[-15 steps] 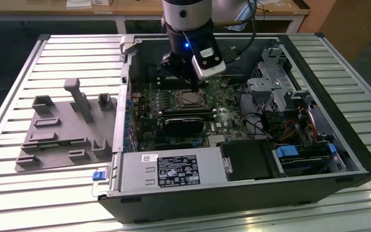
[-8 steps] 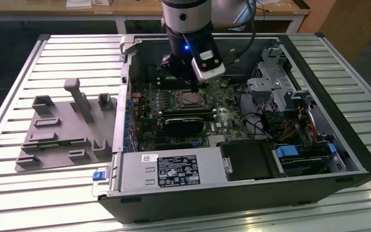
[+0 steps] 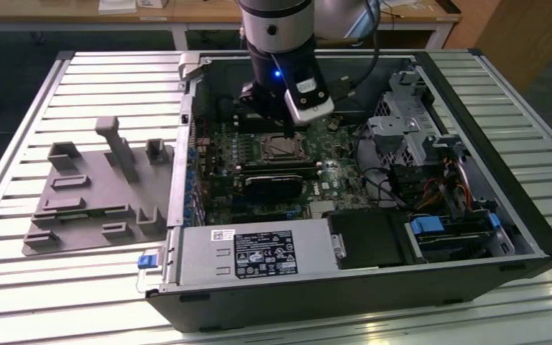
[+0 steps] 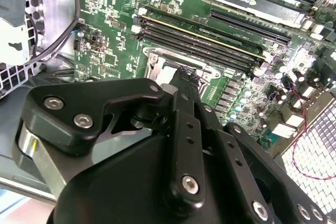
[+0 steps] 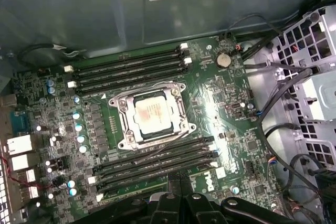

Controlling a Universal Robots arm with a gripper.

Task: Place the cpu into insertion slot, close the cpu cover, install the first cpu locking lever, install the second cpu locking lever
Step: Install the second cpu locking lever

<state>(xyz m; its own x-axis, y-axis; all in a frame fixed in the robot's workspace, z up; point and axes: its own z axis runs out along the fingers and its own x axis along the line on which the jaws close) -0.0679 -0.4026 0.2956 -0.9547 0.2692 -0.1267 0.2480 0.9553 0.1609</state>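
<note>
Tool point(image 4: 185, 80) sits low inside the open PC case point(image 3: 506, 215), fingers look pressed together with nothing between them, tip right at the socket edge in the second wrist view. In the first wrist view the tool point(image 5: 181, 182) is just off the socket's corner, across the near bank of RAM slots point(image 5: 157, 163). Cpu point(image 5: 154, 113) is already seated in the insertion slot point(image 5: 124, 124), flat, silvery top up. Cpu cover point(image 5: 181, 109) lies closed down around it, chip showing through the window. Levers: cannot tell whether latched. Socket lies mid-board between the two RAM banks, second bank point(image 5: 128, 69) toward the case wall. Black card point(image 3: 276, 183) sits on the exterior-view-near side of the socket, toward the power supply. Cables point(image 5: 283, 103) and drive cage point(image 3: 420, 136) by the case's exterior-view-right side, well apart. Grey fixture point(image 3: 94, 194) on worktop point(image 3: 26, 129), outside the case.
</note>
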